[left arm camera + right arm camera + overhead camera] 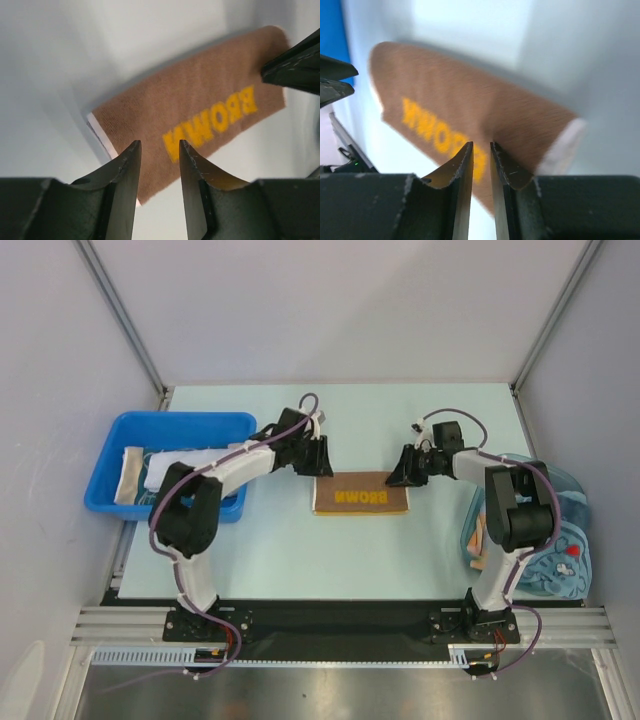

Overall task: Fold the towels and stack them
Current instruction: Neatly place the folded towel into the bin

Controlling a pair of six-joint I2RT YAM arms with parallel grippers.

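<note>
The brown towel point(361, 493) lies folded flat at the centre of the desk point(300, 550), with the left tool point(318, 462) spread and empty over its 9 o'clock end and the right tool point(405, 472) parted a slit, pinching nothing, at its 3 o'clock end, probably placed for taking both ends together.

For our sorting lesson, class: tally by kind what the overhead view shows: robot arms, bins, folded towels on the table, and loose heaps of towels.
Robot arms: 2 (left arm, right arm)
Bins: 2 (blue bin, teal bin)
Folded towels: 1 (brown towel)
Loose heaps: 1 (heap of towels)
Total: 6
</note>
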